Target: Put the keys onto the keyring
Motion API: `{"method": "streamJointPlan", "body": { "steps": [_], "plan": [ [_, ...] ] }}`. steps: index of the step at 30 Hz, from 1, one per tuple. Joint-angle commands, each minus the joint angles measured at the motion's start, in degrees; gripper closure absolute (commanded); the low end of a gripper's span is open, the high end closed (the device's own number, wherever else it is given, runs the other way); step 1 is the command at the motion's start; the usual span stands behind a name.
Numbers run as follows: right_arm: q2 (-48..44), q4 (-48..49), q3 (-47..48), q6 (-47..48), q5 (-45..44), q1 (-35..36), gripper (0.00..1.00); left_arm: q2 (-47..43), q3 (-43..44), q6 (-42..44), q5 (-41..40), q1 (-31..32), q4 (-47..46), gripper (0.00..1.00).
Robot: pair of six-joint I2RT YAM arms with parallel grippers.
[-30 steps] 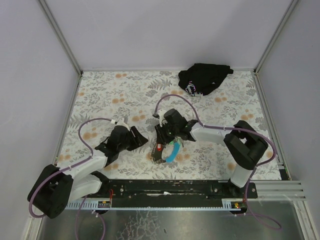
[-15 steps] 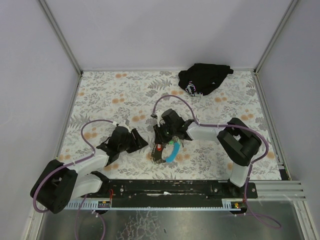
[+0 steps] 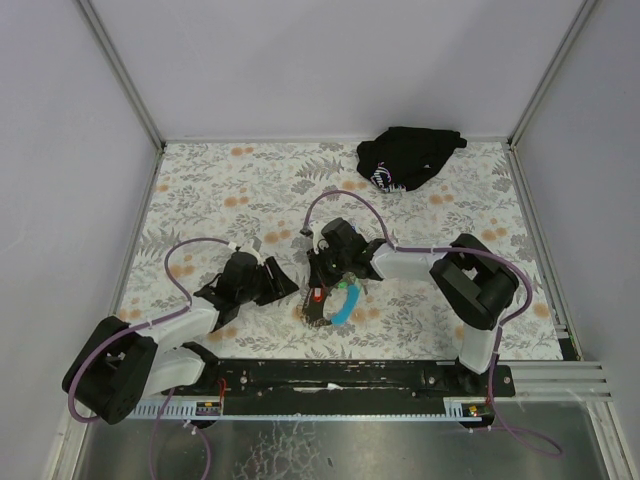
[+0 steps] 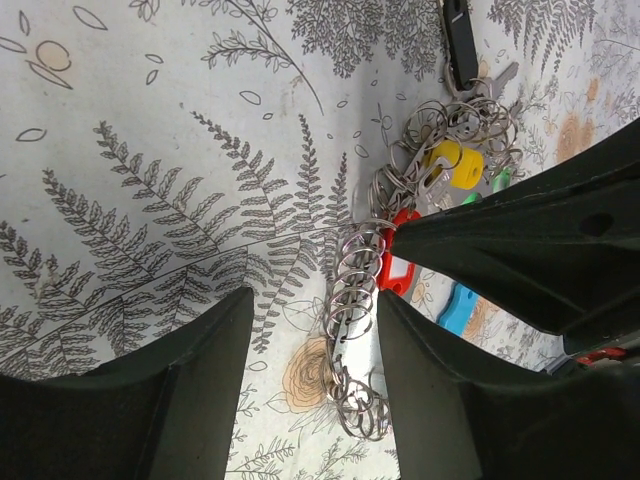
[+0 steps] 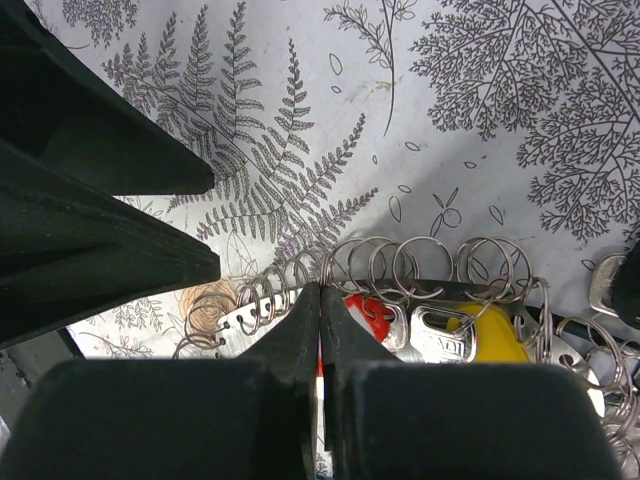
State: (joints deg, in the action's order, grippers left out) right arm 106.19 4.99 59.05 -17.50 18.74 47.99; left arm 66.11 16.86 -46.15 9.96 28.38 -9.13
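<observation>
A cluster of silvery keys [image 5: 440, 335] with red [image 5: 365, 310] and yellow [image 5: 492, 335] tags lies on the floral table, strung on a chain of thin metal rings, the keyring [image 4: 350, 320]. In the top view the cluster [image 3: 322, 308] sits with a light-blue curved piece [image 3: 346, 300]. My right gripper [image 5: 320, 290] is shut, its tips pinching a ring of the chain; it also shows in the top view [image 3: 322, 285]. My left gripper [image 4: 315, 295] is open, its fingers [image 4: 200, 400] standing either side of the chain's free end; in the top view it [image 3: 283, 283] is just left of the cluster.
A black cloth bundle [image 3: 408, 155] lies at the back right. A black key fob [image 4: 458, 40] lies beyond the cluster. The right gripper's body [image 4: 530, 240] crowds the left wrist view. The enclosure walls and frame posts [image 3: 120, 70] bound the table.
The right arm's elbow has shifted slightly left while its gripper has closed at the cluster. The left gripper has barely moved.
</observation>
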Motion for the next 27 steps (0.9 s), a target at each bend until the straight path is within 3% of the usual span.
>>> {"method": "streamJointPlan", "body": {
  "steps": [1,10,15,27],
  "plan": [
    [-3.2,-2.9,2.4,2.2,-0.3,-0.3,1.00,0.3,-0.2,2.6,2.7,-0.4,-5.1,0.48],
    [-10.2,-21.3,4.4,10.9,-6.7,-0.3,1.00,-0.5,0.5,6.8,8.7,0.2,-11.3,0.48],
    [-9.9,-33.7,8.1,15.1,-10.7,-0.3,1.00,0.9,0.0,6.4,7.7,2.8,-15.4,0.48],
    [0.3,-40.0,15.5,16.0,-12.7,-0.1,1.00,4.6,-0.2,6.3,6.0,4.4,-16.9,0.49]
  ]
}}
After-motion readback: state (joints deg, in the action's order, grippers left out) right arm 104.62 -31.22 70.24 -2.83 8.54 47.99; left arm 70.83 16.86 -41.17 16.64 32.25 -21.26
